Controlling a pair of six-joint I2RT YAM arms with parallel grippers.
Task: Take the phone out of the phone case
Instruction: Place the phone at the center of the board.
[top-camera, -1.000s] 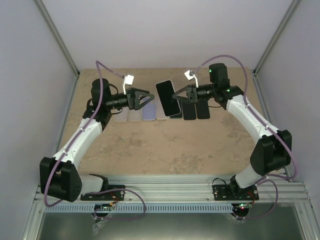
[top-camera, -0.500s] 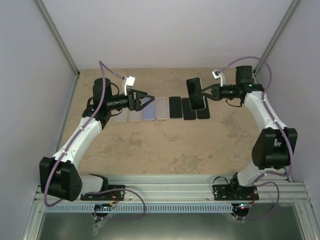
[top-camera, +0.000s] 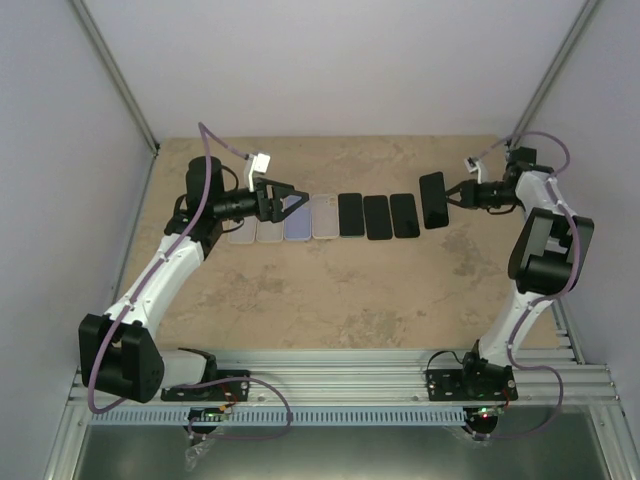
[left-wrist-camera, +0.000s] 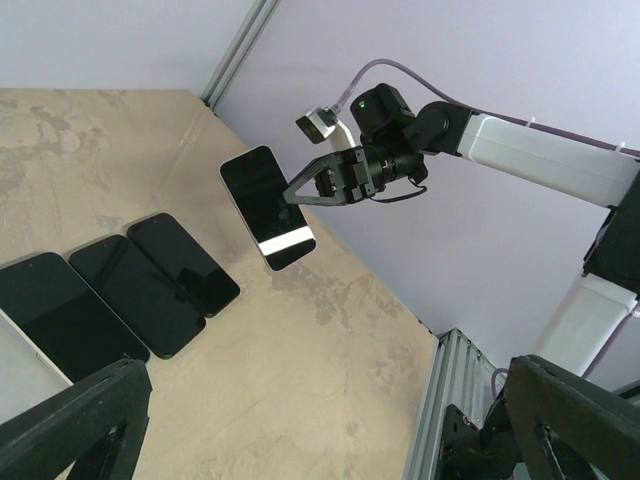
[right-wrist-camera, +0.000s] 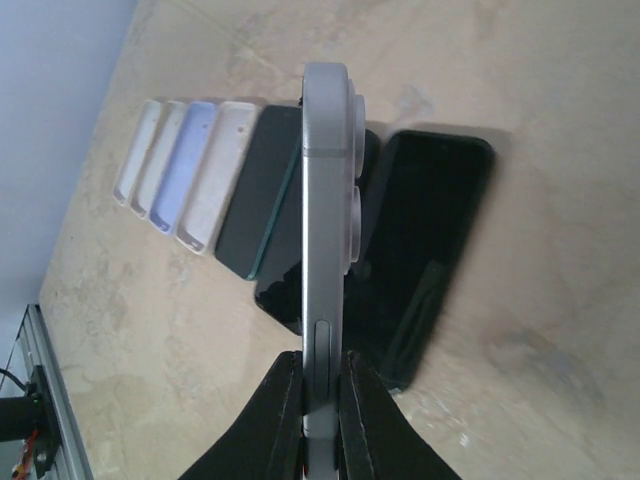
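My right gripper is shut on a bare phone with a dark screen and silver edge, and holds it upright in the air past the right end of the row on the table. In the right wrist view the phone stands edge-on between my fingertips. The left wrist view shows the held phone too. Several pale empty phone cases lie side by side at the left of the row. My left gripper is open and empty, hovering over them.
Three dark phones lie flat in the row to the right of the cases, also in the right wrist view. The enclosure's pale grey walls and metal posts border the tan table.
My right gripper has carried the phone rightward, from above the middle of the row to beyond its right end. The left arm has barely moved.
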